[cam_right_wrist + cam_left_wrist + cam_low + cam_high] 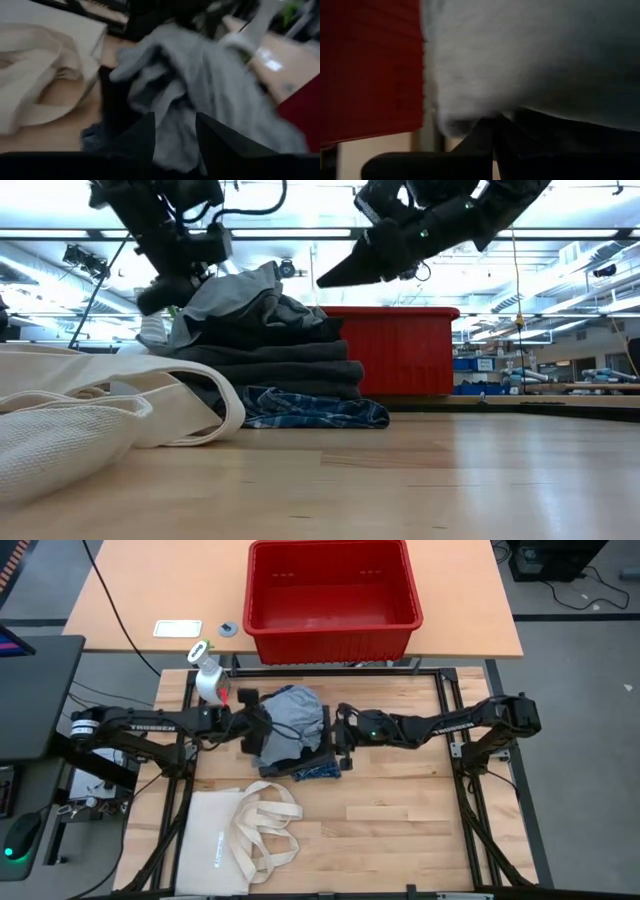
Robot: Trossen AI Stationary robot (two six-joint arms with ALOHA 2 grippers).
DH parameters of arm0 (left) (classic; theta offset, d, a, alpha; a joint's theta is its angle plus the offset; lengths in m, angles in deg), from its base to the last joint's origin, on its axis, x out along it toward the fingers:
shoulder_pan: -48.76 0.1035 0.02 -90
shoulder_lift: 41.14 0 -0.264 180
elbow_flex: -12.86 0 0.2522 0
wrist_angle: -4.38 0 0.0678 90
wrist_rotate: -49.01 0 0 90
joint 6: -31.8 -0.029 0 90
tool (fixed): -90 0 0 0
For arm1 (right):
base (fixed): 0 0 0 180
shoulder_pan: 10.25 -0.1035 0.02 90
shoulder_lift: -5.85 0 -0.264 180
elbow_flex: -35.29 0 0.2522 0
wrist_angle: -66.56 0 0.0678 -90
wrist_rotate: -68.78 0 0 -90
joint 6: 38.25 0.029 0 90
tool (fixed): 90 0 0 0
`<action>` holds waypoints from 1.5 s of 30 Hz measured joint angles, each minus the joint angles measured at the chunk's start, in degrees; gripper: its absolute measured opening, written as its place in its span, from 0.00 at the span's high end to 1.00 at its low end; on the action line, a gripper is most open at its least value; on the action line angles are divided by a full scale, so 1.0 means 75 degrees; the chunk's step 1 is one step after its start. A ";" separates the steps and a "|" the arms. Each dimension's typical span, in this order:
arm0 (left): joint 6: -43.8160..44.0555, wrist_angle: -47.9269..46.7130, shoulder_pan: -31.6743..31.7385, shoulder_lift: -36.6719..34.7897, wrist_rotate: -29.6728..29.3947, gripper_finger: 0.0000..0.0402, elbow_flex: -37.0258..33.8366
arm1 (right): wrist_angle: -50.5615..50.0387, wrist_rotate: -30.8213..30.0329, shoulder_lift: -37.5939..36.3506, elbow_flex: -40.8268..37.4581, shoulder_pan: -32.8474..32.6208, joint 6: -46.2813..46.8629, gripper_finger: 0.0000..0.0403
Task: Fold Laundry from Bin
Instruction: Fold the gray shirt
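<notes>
The laundry is stacked in a pile [292, 732] at mid-table. A blue plaid shirt [312, 412] lies at the bottom, dark folded pieces [290, 360] sit above it, and a rumpled light grey piece [240, 292] is on top. The red bin [330, 632] stands on the table beyond. My left gripper [492, 137] is shut at the pile's left side, against the light grey piece [530, 60]. My right gripper [175, 132] hovers partly open at the pile's right side, just above its top, with nothing between its fingers. My left gripper's shut fingertips [490, 127] meet the lower edge of the light grey piece [465, 120], slanting down from the table's left. Whether any cloth is caught between them I cannot tell. The piece lies bunched on top of the pile.
A cream tote bag [240, 830] with long handles lies on the near left of the table, close to the pile. A white spray bottle [208, 678] stands at the far left. Bare wood lies to the near right [400, 810].
</notes>
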State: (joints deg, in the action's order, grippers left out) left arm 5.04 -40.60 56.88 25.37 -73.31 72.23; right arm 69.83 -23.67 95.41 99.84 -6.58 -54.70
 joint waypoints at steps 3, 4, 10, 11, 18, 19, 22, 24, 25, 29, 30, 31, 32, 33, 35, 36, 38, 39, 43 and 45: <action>0.0479 -0.0262 -0.0215 -0.0085 0.0411 0.97 0.0063 | 0.0522 -0.0386 0.0040 0.0000 -0.0164 -0.0537 0.63; 0.0633 -0.0254 -0.0283 -0.0119 0.0467 0.97 0.0072 | 0.0653 -0.0398 0.0044 0.0000 -0.0195 -0.0605 0.62; 0.1307 -0.0280 -0.0807 -0.0438 0.0482 0.97 0.0072 | 0.1113 -0.0277 0.0308 0.0006 -0.0238 -0.0573 0.57; 0.1429 -0.0275 -0.0907 -0.0529 0.0490 0.97 0.0072 | 0.1105 -0.0316 0.0398 0.0006 -0.0269 -0.0573 0.56; 0.1979 0.0260 -0.1465 -0.0760 0.1576 0.97 0.0075 | 0.2025 -0.0876 0.1360 0.0199 -0.0324 -0.0743 0.53; 0.1984 0.0355 -0.1525 -0.0727 0.1786 0.97 0.0075 | 0.2012 -0.0926 0.1495 0.0306 -0.0321 -0.0841 0.53; 0.2007 0.0833 -0.1637 -0.0435 0.1916 0.97 0.0081 | 0.2017 -0.0918 0.1904 0.0769 -0.0330 -0.1104 0.55; 0.2000 0.0981 -0.1623 -0.0210 0.1938 0.97 0.0078 | 0.2007 -0.0873 0.2183 0.1130 -0.0317 -0.1238 0.55; 0.1936 0.1136 -0.1594 -0.0085 0.1933 0.97 0.0078 | 0.1989 -0.0890 0.2297 0.1289 -0.0303 -0.1308 0.56; 0.1824 0.1432 -0.1435 0.0278 0.1886 0.97 0.0072 | 0.1964 -0.1044 0.2550 0.1833 -0.0281 -0.1438 0.57; 0.1824 0.1462 -0.1417 0.0290 0.1874 0.97 0.0072 | 0.1967 -0.1132 0.2550 0.1887 -0.0285 -0.1475 0.57; 0.1822 0.1455 -0.1404 0.0289 0.1885 0.97 0.0072 | 0.2004 -0.1249 0.2542 0.1916 -0.0316 -0.1549 0.58; 0.1820 0.1468 -0.1410 0.0280 0.1883 0.97 0.0072 | 0.1994 -0.1428 0.2503 0.1921 -0.0359 -0.1630 0.60; 0.1815 0.1478 -0.1429 0.0265 0.1887 0.97 0.0073 | 0.1957 -0.1663 0.2454 0.1912 -0.0421 -0.1747 0.61; 0.1760 0.1403 -0.1500 0.0079 0.1908 0.97 0.0072 | 0.1971 -0.2151 0.2332 0.1886 -0.0569 -0.2050 0.67; 0.1660 0.1440 -0.1547 -0.0032 0.1912 0.97 0.0072 | 0.1992 -0.2315 0.2266 0.1886 -0.0637 -0.2178 0.69; 0.1373 0.1561 -0.1674 -0.0309 0.1918 0.97 0.0084 | 0.2020 -0.2356 0.2151 0.1886 -0.0766 -0.2354 0.75; 0.1240 0.1557 -0.1743 -0.0436 0.1921 0.97 0.0077 | 0.2046 -0.2328 0.2110 0.1886 -0.0823 -0.2382 0.78; 0.0899 0.1986 -0.1997 -0.1026 0.1942 0.97 0.0075 | 0.2071 -0.2382 0.1981 0.1883 -0.0976 -0.2383 0.87; 0.0883 0.2199 -0.2061 -0.1218 0.1935 0.97 0.0079 | 0.2009 -0.2688 0.1889 0.1882 -0.1046 -0.2383 0.91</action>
State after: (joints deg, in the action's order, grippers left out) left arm 11.66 -24.11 41.43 16.24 -58.79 72.82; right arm 84.90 -43.83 109.58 113.96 -14.43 -72.57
